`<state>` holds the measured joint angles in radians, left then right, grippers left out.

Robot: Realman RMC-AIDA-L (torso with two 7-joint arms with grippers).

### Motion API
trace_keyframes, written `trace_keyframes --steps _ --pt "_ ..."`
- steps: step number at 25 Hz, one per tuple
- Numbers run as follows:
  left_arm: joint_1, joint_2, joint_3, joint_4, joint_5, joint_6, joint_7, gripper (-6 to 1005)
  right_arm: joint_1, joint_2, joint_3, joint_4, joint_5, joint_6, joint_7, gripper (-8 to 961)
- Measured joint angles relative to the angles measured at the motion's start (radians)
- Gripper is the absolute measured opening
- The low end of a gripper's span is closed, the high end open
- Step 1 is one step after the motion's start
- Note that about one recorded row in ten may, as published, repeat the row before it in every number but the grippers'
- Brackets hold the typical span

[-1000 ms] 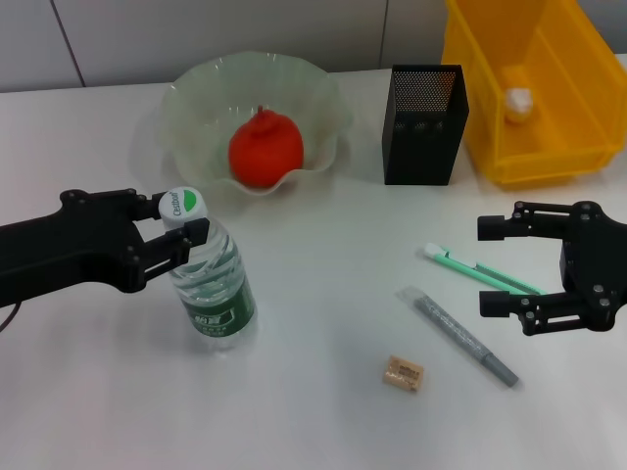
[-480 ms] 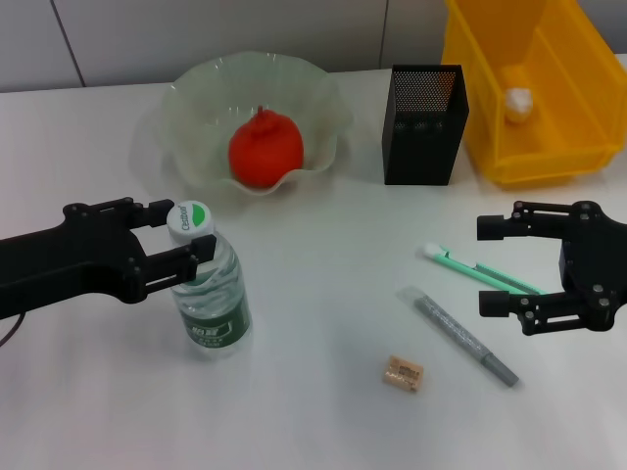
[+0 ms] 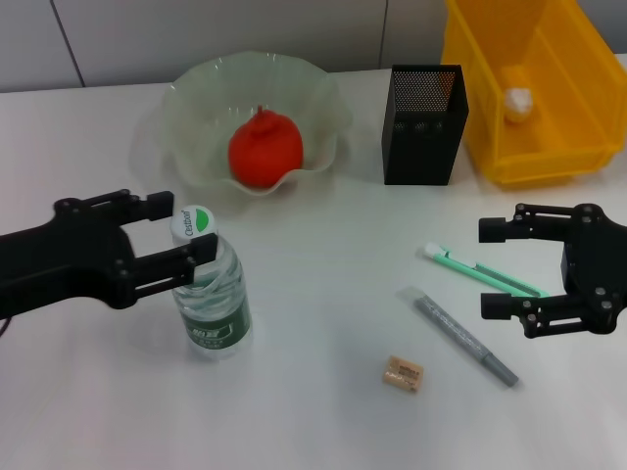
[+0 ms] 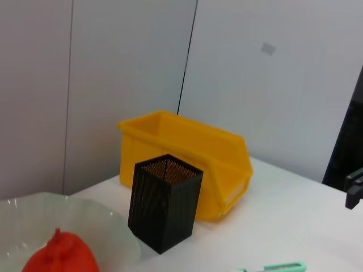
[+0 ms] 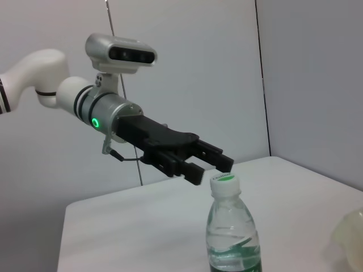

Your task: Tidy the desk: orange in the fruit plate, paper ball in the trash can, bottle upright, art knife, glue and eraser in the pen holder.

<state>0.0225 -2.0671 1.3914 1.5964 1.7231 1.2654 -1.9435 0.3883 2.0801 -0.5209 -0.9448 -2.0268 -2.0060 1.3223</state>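
a: where is the bottle (image 3: pixel 210 290)?
b: upright on the white bench (image 3: pixel 313 411), in front of the fruit plate (image 3: pixel 196 117), which holds the orange (image 3: pixel 265 149).
a: the left gripper (image 3: pixel 188 233)?
b: its jaws are spread wide, one on each side of the white cap, apart from it.
a: the right gripper (image 3: pixel 495 266)?
b: jaws wide, holding nothing, just beside the art knife (image 3: pixel 477 270); the glue (image 3: pixel 465 336) and the eraser (image 3: pixel 404 373) lie nearer the front edge.
a: behind them?
b: the pen holder (image 3: pixel 423 122), and the trash can (image 3: pixel 549 157) with the paper ball (image 3: pixel 518 102) inside.
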Motion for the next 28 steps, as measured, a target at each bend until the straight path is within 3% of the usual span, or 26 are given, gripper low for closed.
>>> trace_keyframes --steps 3,4,6,7,8,9,10,11,13,14,15,16,18,23,24,25,28 --pt "0.006 0.0 -0.014 0.003 -0.021 0.024 0.012 711 0.003 0.0 0.004 0.0 0.0 0.0 0.009 818" --pt "0.063 0.0 -0.106 -0.004 -0.132 0.114 0.113 720 0.008 0.0 0.006 -0.003 0.001 0.004 0.025 818" --pt "0.071 0.0 -0.125 -0.015 -0.153 0.138 0.14 737 0.018 0.0 0.007 -0.007 0.001 0.009 0.051 818" --pt "0.085 0.001 -0.221 -0.114 -0.218 0.257 0.27 743 0.026 0.0 0.005 -0.013 0.002 0.018 0.078 818" --pt "0.085 0.001 -0.221 -0.114 -0.218 0.257 0.27 749 0.033 0.0 -0.001 -0.024 0.002 0.026 0.11 818" --pt "0.073 0.002 -0.3 -0.234 -0.252 0.365 0.369 754 0.042 -0.001 -0.01 -0.042 0.001 0.042 0.157 818" --pt "0.073 0.002 -0.3 -0.234 -0.252 0.365 0.369 760 0.042 -0.001 -0.01 -0.042 0.001 0.042 0.157 818" --pt "0.053 0.002 -0.371 -0.341 -0.264 0.447 0.453 766 0.051 -0.001 -0.031 -0.071 -0.004 0.064 0.217 818" --pt "0.025 0.005 -0.458 -0.465 -0.26 0.534 0.533 777 0.064 -0.002 -0.089 -0.133 -0.011 0.111 0.325 818" --pt "0.004 0.008 -0.522 -0.551 -0.248 0.594 0.59 783 0.076 -0.002 -0.166 -0.201 -0.017 0.172 0.432 818" --pt "-0.017 0.014 -0.582 -0.628 -0.226 0.646 0.642 782 0.076 -0.002 -0.166 -0.201 -0.017 0.172 0.432 818" --pt "-0.036 0.022 -0.64 -0.704 -0.193 0.68 0.69 782 0.092 -0.003 -0.253 -0.275 -0.046 0.243 0.556 818" --pt "-0.058 0.038 -0.711 -0.805 -0.141 0.714 0.756 780 0.11 -0.005 -0.304 -0.323 -0.086 0.29 0.644 818" --pt "-0.055 0.044 -0.731 -0.863 -0.085 0.725 0.835 777 0.232 -0.009 -0.429 -0.422 -0.325 0.317 0.902 818" --pt "-0.053 0.039 -0.731 -0.864 -0.069 0.725 0.851 776 0.304 -0.012 -0.463 -0.418 -0.439 0.299 0.984 818" --pt "-0.053 0.039 -0.731 -0.864 -0.069 0.725 0.851 776 0.304 -0.012 -0.463 -0.418 -0.439 0.299 0.984 818" --pt "-0.055 0.034 -0.732 -0.866 -0.051 0.725 0.856 775 0.412 -0.014 -0.507 -0.365 -0.607 0.275 1.065 818"
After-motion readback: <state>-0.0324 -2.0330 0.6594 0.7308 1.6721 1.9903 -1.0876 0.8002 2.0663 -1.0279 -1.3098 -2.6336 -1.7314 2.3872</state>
